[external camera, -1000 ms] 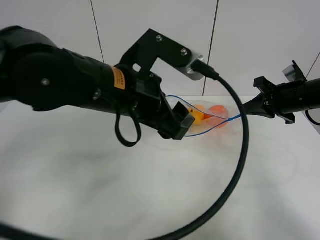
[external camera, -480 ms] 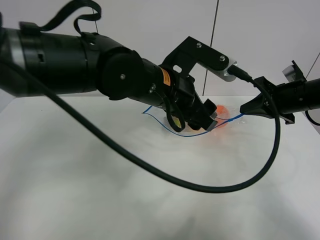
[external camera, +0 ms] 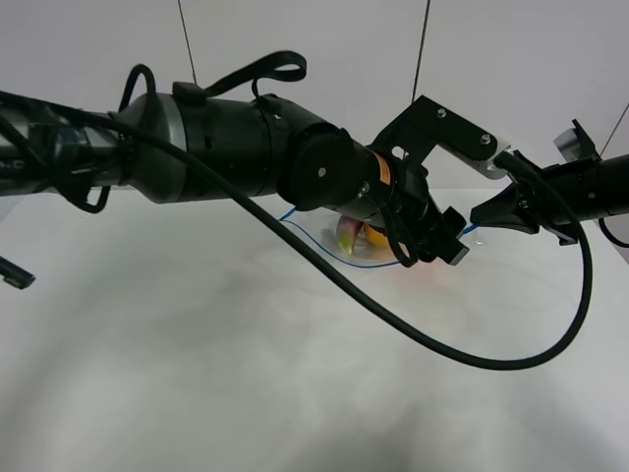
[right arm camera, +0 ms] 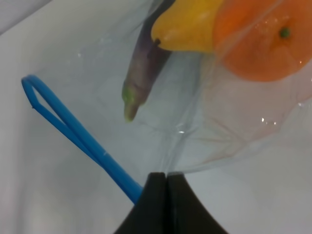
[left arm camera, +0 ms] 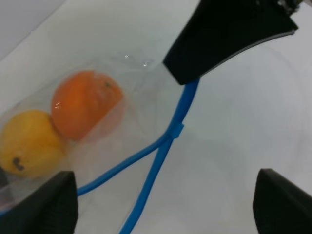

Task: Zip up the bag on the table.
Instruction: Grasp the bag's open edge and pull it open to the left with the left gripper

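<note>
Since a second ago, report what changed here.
The left pincer swept rightward across the bag toward the right pincer, open and gripping nothing. The right pincer stayed put, shut on the end of the blue zipper strip.

Left arm point(external camera: 236, 147) matte black, silver band point(external camera: 169, 128) — orange label point(external camera: 381, 169), looping black cable point(external camera: 491, 362), screwed bracket point(external camera: 442, 123).
</note>
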Robot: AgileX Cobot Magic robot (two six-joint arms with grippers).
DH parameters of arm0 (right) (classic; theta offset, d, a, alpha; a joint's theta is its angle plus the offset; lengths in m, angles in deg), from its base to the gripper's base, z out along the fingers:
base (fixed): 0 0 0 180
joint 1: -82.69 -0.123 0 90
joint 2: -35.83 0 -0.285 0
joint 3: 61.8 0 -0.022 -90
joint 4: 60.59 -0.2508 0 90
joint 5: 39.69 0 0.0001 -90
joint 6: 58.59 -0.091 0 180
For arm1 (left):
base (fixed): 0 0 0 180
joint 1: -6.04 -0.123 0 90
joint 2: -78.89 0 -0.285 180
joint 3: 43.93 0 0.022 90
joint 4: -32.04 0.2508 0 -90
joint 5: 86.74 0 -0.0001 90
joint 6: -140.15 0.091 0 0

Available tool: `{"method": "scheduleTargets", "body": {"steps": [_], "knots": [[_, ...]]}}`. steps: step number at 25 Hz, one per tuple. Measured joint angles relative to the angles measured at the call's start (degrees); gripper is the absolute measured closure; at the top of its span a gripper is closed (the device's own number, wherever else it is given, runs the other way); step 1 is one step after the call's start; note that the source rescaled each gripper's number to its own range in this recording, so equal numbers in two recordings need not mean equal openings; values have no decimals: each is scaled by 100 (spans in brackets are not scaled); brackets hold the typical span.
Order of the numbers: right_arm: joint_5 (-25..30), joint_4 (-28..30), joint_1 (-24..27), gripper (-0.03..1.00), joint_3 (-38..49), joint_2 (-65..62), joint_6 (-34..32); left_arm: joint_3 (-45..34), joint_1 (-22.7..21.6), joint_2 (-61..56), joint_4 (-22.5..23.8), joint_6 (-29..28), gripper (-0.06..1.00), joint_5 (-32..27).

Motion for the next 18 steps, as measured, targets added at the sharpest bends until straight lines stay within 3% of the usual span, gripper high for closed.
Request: {"method": "scheduleTargets", "body": {"steps": [18], "knots": [[442, -467, 0, 97, 0, 0, 153, 31, 0, 221, 0, -4, -1, 411]]}}
